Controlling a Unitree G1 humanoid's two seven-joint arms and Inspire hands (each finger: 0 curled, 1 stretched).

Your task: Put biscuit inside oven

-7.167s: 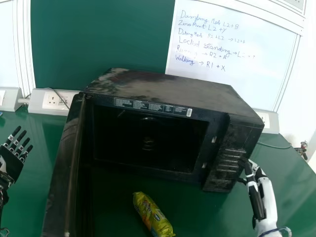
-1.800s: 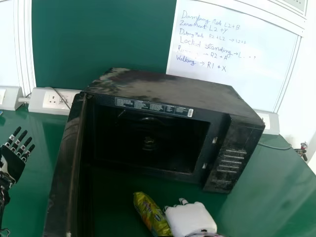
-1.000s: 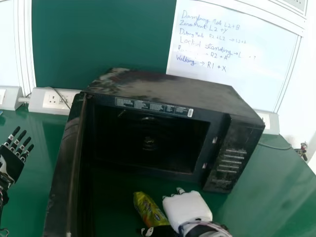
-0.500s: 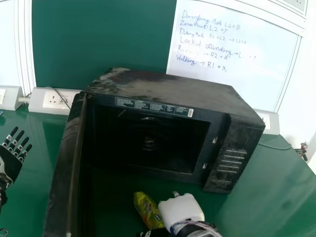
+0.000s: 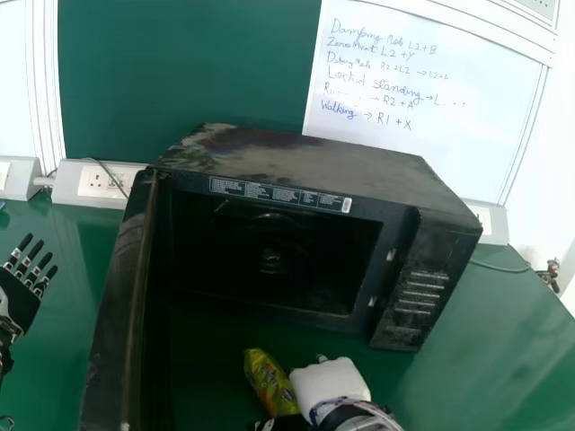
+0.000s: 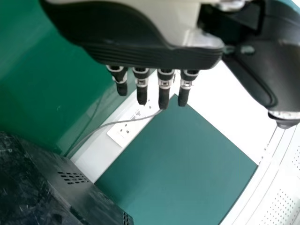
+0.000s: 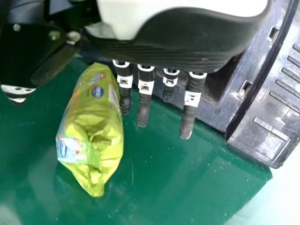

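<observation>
I observe a glossy green worktop (image 5: pixel 485 359) bearing a scuffed black oven (image 5: pixel 314 166), door (image 5: pixel 117 305) open, a yellow-green biscuit packet (image 5: pixel 267 375) before it, and a cable (image 5: pixel 499 267) at right.

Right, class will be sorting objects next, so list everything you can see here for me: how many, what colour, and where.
Oven: one, black, on the table
Oven door: one, black, swung open at the oven's left
Biscuit packet: one, yellow-green, on the table before the oven
Table: one, green, under the oven
Wall panel: one, dark green, behind the oven
Whiteboard: one, white with handwriting, behind, right of the panel
Sockets: several, white, low behind
Small unclear item: one, table's far right edge
Left hand: one, black, left of the door
Right hand: one, black and white, at the packet
</observation>
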